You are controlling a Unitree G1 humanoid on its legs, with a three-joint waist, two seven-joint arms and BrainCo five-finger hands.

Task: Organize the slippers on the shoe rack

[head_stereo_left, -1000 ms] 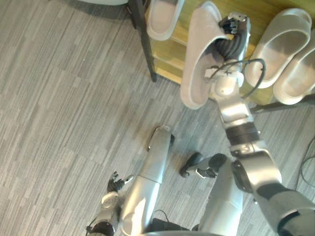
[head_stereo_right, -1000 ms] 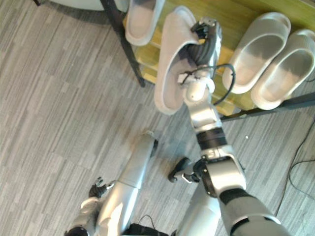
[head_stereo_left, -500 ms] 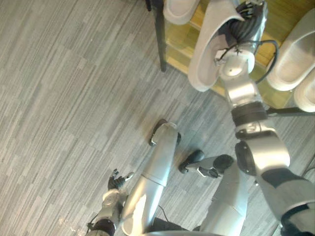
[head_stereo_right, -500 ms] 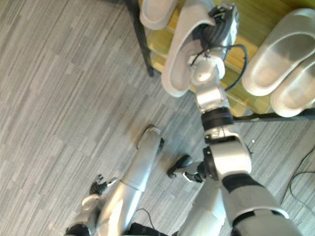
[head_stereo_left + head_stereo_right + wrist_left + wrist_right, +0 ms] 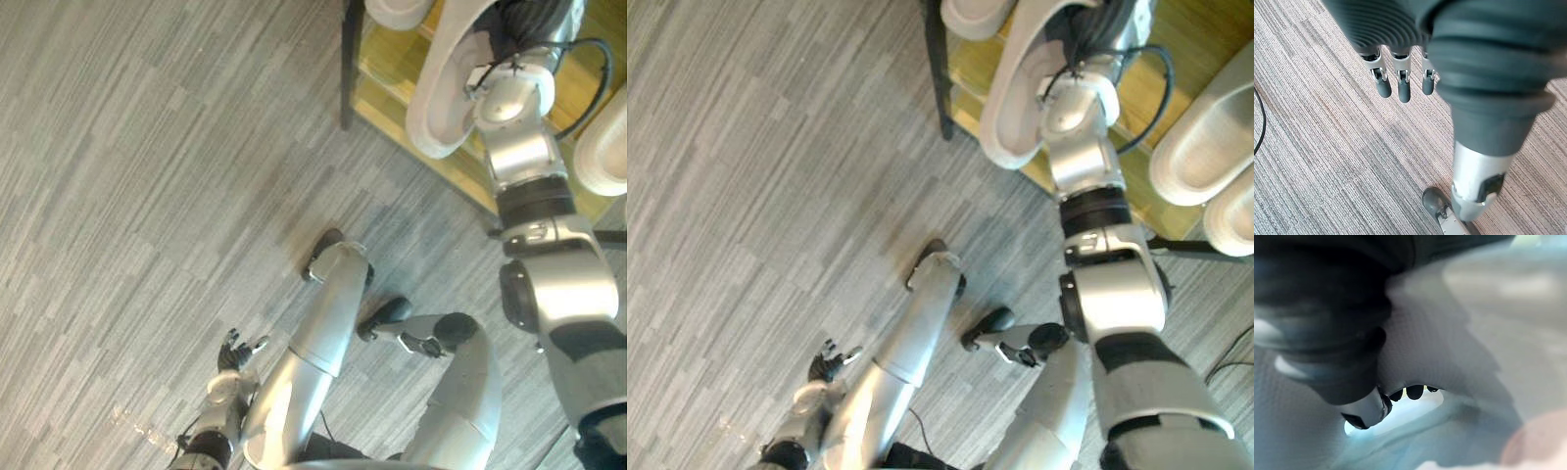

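Carpet floor (image 5: 147, 196) is seen open to the left of the shoe rack (image 5: 392, 73). The rack's front edge is overhung by a grey slipper (image 5: 1011, 116), whose strap is pinched by the right robot hand (image 5: 1367, 412). The left robot hand (image 5: 1403, 90) is held low over the floor, fingers straight.

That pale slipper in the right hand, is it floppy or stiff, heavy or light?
Probably light: the right hand lifts the slipper by its strap alone. Seemingly fairly stiff: its unsupported heel end shows no droop.
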